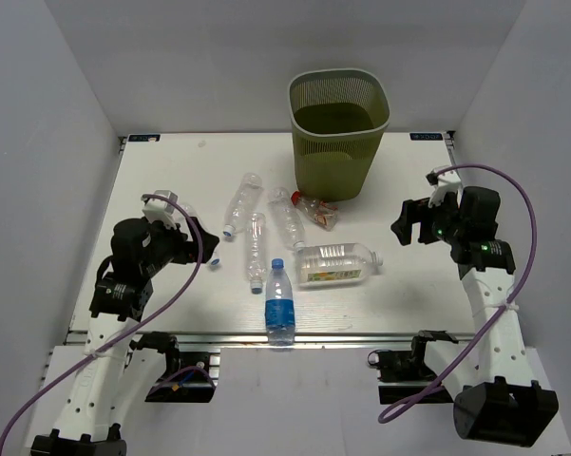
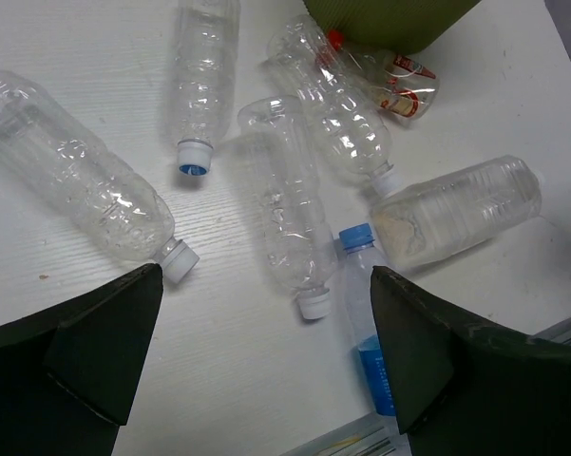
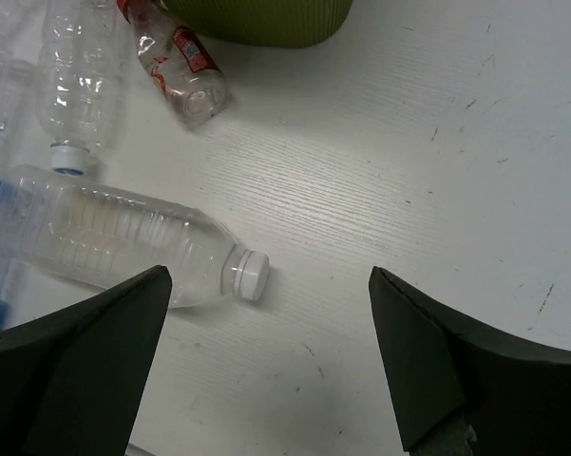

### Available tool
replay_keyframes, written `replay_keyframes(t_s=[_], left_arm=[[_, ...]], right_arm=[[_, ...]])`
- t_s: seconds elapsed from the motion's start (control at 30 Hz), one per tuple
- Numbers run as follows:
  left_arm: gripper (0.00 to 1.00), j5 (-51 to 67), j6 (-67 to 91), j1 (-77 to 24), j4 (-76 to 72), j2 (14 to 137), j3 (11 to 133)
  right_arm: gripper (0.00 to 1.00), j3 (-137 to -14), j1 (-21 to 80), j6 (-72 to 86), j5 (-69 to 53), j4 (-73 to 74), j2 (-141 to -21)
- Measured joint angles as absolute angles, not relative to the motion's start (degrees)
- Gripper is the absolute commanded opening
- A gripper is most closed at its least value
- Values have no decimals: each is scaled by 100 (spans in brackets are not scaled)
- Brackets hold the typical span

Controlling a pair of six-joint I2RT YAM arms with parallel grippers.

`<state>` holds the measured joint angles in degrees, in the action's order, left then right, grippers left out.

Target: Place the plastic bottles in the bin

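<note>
The olive-green bin stands upright at the table's far middle. Several clear plastic bottles lie in front of it. The blue-capped bottle is at the near edge, the wide yellowish-label bottle is beside it, and the crushed red-capped bottle is by the bin's foot. Three plain bottles lie to their left. My left gripper is open and empty above the table, left of the bottles. My right gripper is open and empty, right of the wide bottle.
One more clear bottle lies close by the left gripper. Its screwed-on cap lies near the left fingers. A metal rail runs along the near edge. Grey walls enclose the left, right and back.
</note>
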<state>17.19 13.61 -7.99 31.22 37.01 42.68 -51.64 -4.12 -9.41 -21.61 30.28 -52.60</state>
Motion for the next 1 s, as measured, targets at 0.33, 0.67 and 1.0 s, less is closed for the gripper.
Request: replay_keyframes(t_s=[0.33,0.67,1.0], left_arm=[[100,1678,1518,-799,3247,3811,4268],[100,1308,1444,-810,3166,3837,4045],[100,1439,1439,-803,3100,3684,4110]], right_arm=[[86,-5162,-410,-2231,-3264,3518,-4991],[66,-4906,-410,-3087,-4115,3992,-5000],[90,-4536,-390,-5894,-5196,4958,-4772]])
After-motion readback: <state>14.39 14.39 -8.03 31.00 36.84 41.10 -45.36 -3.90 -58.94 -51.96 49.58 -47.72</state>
